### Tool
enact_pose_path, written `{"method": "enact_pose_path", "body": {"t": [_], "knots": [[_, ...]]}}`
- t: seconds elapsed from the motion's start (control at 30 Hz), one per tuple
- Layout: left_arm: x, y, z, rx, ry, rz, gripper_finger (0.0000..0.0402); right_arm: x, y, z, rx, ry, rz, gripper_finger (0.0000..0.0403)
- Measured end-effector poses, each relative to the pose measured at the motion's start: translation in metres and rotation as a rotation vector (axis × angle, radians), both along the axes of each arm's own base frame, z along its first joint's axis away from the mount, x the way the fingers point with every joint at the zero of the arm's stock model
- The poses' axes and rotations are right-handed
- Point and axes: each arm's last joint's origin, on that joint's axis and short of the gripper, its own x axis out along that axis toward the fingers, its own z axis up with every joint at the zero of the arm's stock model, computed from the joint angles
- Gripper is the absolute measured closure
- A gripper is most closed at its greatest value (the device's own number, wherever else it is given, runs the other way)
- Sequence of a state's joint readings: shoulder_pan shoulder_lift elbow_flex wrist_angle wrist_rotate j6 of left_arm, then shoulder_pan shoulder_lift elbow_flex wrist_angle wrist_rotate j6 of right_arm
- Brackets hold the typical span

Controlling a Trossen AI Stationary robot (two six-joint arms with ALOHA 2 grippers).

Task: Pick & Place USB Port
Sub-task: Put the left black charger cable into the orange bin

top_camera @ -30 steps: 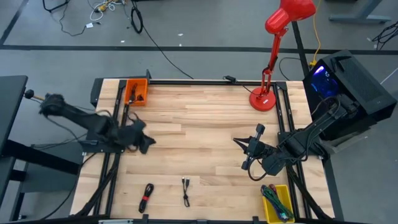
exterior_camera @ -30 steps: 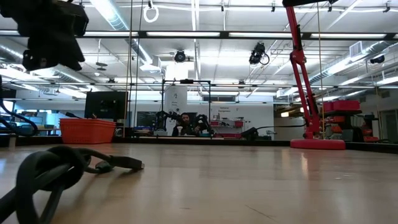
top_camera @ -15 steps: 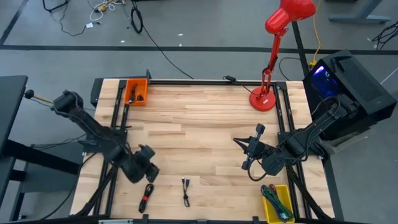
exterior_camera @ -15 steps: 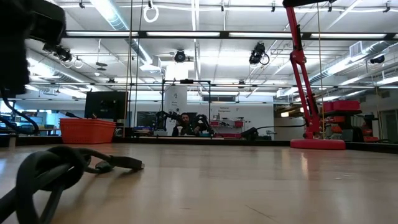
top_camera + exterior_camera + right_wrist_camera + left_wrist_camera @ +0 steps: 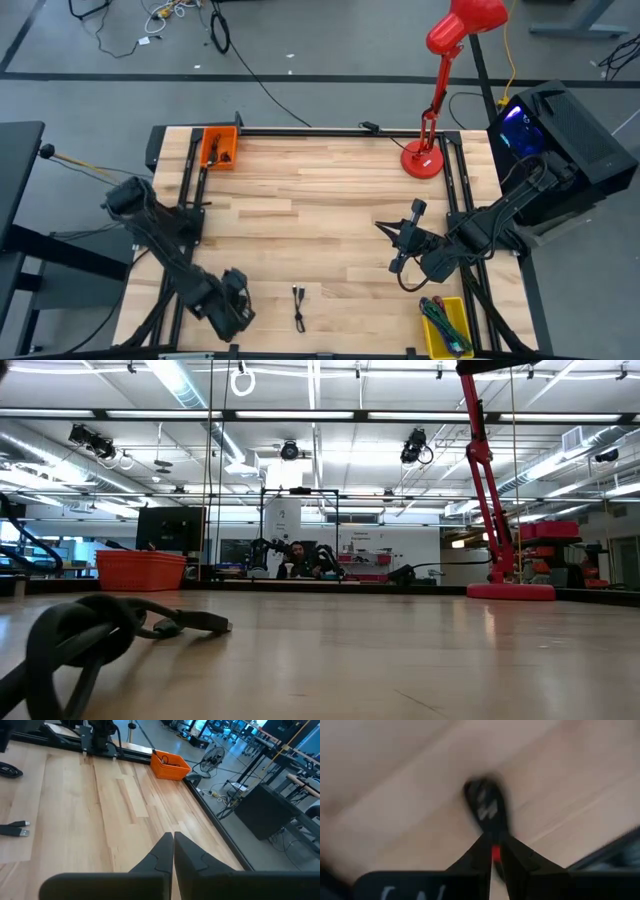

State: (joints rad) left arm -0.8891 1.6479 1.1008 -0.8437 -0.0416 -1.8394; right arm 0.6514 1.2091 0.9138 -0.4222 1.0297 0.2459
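My left gripper [image 5: 232, 305] points down over the near-left part of the table. It is shut and empty above a black coiled cable [image 5: 485, 807] that has a red band. In the high view the gripper hides this cable. A second black cable with USB plugs [image 5: 298, 308] lies flat on the wood a little to the right, and its coil shows in the low view [image 5: 85, 640]. My right gripper [image 5: 398, 238] hangs shut and holds nothing above the right half of the table. My left gripper nears the coiled cable at its red band [image 5: 495, 854] with the two fingers shut, coming from above and pointing down. The cable's black looped end [image 5: 484, 805] shows past the fingertips, on the wood.
An orange bin [image 5: 219, 146] stands at the far-left corner and a red desk lamp [image 5: 424, 158] at the far right. A yellow bin [image 5: 446, 325] with cables sits at the near-right corner. Black rails run along the left and right edges.
My left gripper has swept from the middle of the left side toward the table's near edge, sinking and tipping until it points down over the coiled cable. It has left the low view. Neither the USB cable nor my right arm has moved.
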Motion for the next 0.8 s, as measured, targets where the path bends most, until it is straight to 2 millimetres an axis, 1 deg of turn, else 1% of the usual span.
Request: {"method": "enact_pose_path", "body": {"t": [0.1,0.2,0.5,0.8], "knots": [[0.000,-0.012,-0.015,-0.018,0.083,0.010,0.0361,0.000,0.000,0.000,0.001,0.001,0.001,0.0387],[0.002,-0.019,-0.022,-0.044,0.072,0.026,0.0348,0.000,0.000,0.000,-0.001,0.003,0.001,0.0387],[0.005,-0.022,-0.022,-0.078,0.055,0.073,0.0295,0.000,0.001,-0.001,0.022,0.024,0.031,0.0387],[0.007,-0.020,-0.022,-0.070,0.054,0.102,0.0263,0.000,0.001,-0.002,0.023,0.032,0.039,0.0387]]}}
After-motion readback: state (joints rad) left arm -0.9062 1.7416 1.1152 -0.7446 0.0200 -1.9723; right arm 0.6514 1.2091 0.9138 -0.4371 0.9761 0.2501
